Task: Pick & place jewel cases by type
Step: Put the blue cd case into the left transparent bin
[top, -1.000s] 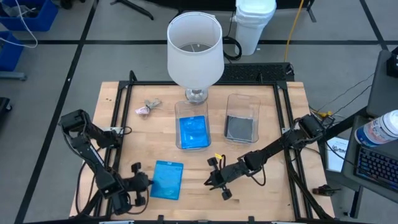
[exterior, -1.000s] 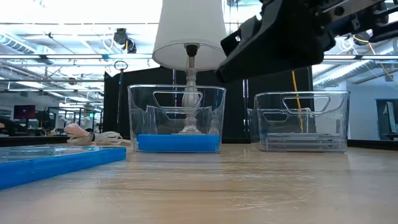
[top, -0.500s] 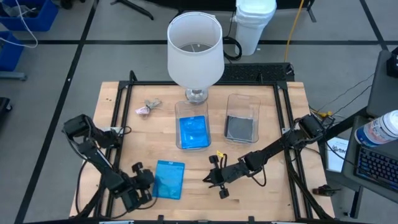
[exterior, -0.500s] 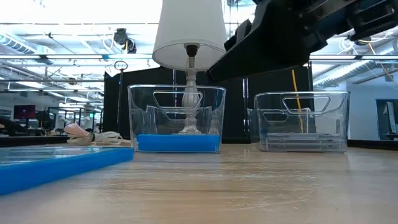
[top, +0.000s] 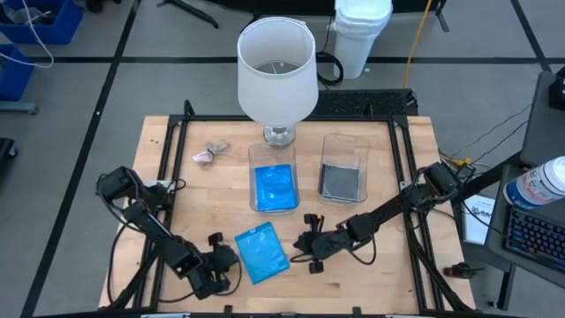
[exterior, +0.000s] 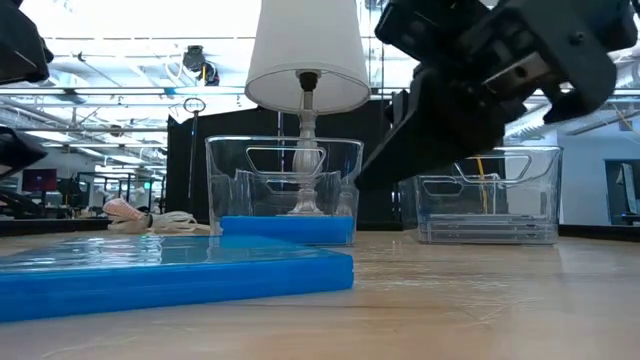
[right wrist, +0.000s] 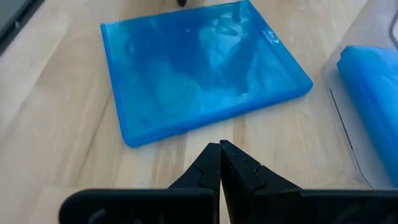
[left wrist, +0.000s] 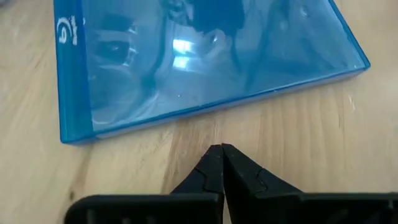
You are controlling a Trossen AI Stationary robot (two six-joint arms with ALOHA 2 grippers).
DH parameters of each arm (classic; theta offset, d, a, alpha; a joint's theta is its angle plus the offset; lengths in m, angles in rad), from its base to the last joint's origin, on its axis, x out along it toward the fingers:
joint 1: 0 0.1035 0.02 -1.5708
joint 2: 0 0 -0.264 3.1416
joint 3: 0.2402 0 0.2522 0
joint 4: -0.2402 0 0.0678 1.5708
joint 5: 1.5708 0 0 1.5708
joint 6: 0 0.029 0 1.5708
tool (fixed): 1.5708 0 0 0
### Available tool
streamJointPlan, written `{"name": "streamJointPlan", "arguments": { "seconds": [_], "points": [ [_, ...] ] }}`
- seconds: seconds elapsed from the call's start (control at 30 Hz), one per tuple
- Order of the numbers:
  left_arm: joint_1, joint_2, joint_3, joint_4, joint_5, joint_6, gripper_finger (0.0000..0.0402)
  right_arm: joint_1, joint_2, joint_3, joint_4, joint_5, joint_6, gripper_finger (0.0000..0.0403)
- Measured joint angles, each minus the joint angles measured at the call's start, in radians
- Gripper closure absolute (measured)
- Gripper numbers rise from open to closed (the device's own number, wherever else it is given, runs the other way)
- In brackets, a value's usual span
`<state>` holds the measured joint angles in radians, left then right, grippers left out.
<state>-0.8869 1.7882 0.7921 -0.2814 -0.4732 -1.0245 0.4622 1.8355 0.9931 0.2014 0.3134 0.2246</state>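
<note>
One bright blue jewel case (top: 262, 253) lies flat on the wood near the table's near edge, skewed to the table edges; it also shows as the blue jewel case (exterior: 170, 275), (left wrist: 199, 56), (right wrist: 199, 68). My left gripper (top: 229, 259) is shut and sits low just left of it. In the left wrist view my left gripper (left wrist: 221, 149) has a strip of bare wood between its tips and the case's edge. My right gripper (top: 305, 246) is shut just right of the case. In the right wrist view my right gripper (right wrist: 219, 146) also stands short of the case's edge.
Two clear tubs stand mid-table: the left tub (top: 273, 205) holds blue cases and the right tub (top: 343, 141) holds grey ones. A white-shaded lamp (top: 276, 75) stands behind them, and a small pinkish lump (top: 205, 155) lies far left. A black frame (top: 169, 150) rims the table.
My left gripper has moved toward the table's right along the near edge. The blue case has slid right ahead of it, staying flat, and turned counter-clockwise as seen from above. My right gripper has come lower and a little closer to the case.
</note>
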Motion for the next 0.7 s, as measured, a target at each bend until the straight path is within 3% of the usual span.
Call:
{"name": "streamJointPlan", "arguments": {
  "seconds": [0.17,0.27,0.4,0.6,0.7],
  "points": [
    [-0.040,-0.002,0.016,-0.026,-0.052,0.091,0.0394,-0.022,0.000,-0.049,0.041,-0.014,0.070,0.0403],
    [-0.079,0.002,0.077,-0.163,-0.100,0.124,0.0398,-0.042,0.000,-0.074,0.040,-0.106,0.124,0.0403],
    [-0.093,0.002,0.167,-0.356,-0.166,0.053,0.0396,-0.050,0.000,-0.099,0.062,-0.134,0.162,0.0403],
    [-0.094,0.002,0.181,-0.298,-0.189,0.103,0.0394,-0.050,0.000,-0.112,0.081,-0.188,0.180,0.0403],
    [-0.076,0.002,0.182,-0.322,-0.198,0.044,0.0397,-0.050,0.000,-0.112,0.088,-0.189,0.192,0.0403]
  ]
}}
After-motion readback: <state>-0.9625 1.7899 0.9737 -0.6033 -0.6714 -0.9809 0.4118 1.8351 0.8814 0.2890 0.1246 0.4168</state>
